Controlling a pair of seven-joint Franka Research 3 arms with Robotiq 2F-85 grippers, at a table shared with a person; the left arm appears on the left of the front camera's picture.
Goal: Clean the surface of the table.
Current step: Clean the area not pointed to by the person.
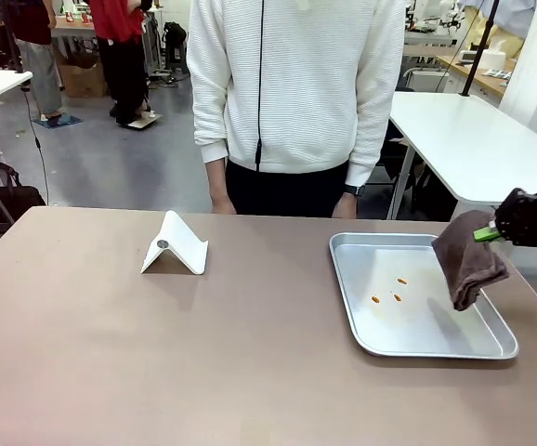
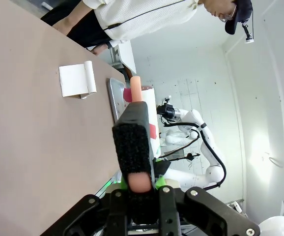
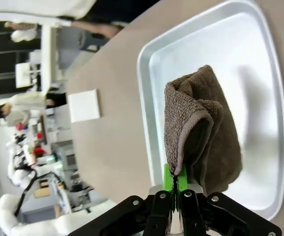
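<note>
Right fingers [image 3: 167,178] clamped on brown cloth [image 1: 468,265] at tray's [image 1: 436,354] right edge, left fingers [image 2: 167,209] on pink cylinder [image 2: 132,147]; open table [image 1: 111,353] leftward.

My black right gripper [image 3: 174,179] carries two slim bright-green pads [image 3: 167,178] and round silver screw heads [image 3: 160,195] along its knuckles. My left gripper [image 2: 141,189] has the same black linkage and screws. My right arm [image 2: 196,117] is glossy white and rounded, with thin black cables [image 2: 212,153] looping beside it.

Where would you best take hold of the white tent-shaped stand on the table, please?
Probably at its top ridge, coming down from above: the white stand sits like a tent on the table, its two sloping faces meeting in a narrow edge jaws could pinch.
</note>
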